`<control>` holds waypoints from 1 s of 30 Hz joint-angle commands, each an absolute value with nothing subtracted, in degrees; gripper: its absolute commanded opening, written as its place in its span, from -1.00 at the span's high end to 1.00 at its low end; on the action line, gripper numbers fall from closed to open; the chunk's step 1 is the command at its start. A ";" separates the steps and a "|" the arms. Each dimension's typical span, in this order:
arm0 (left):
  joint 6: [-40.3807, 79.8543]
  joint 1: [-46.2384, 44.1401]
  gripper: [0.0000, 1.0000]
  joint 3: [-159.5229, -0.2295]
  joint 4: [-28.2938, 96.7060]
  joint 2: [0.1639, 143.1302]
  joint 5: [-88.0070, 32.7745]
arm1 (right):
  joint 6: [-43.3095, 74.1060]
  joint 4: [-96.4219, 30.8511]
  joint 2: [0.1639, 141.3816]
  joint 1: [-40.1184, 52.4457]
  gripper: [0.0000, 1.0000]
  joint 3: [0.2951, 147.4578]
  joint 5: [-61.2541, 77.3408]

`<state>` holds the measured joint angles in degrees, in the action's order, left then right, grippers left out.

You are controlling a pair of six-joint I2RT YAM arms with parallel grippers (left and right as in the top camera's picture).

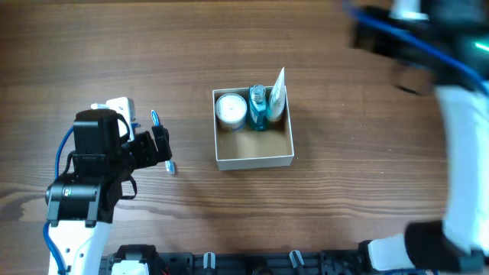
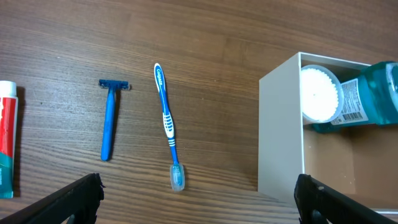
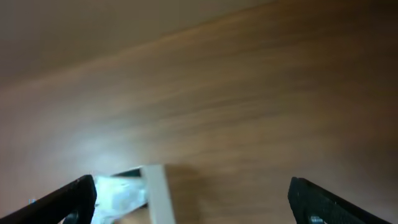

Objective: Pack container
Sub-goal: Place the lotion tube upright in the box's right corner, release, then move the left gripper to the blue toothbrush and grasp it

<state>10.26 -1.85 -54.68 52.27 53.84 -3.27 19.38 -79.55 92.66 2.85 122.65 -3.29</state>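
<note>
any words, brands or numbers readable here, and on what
No text reads clearly.
Toothbrush: white print at the handle end, too small.
Blue bottle: label with barcode, print blurred.
Toothpaste tube: red and white, nothing legible.

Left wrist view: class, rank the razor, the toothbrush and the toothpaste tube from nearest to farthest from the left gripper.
1. The toothbrush: nearest, its head end lies just left of the middle of the open left gripper.
2. The razor: further left, lying beside the toothbrush.
3. The toothpaste tube: farthest, at the left edge of the picture, partly cut off.
</note>
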 commanded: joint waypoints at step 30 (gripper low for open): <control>24.53 -6.57 -0.99 -79.09 67.02 102.87 2.02 | 16.84 -70.52 63.59 -1.76 -0.99 62.50 0.86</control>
<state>23.29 -6.66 -78.81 67.05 99.90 1.08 18.68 -71.02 63.64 -1.63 62.96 3.05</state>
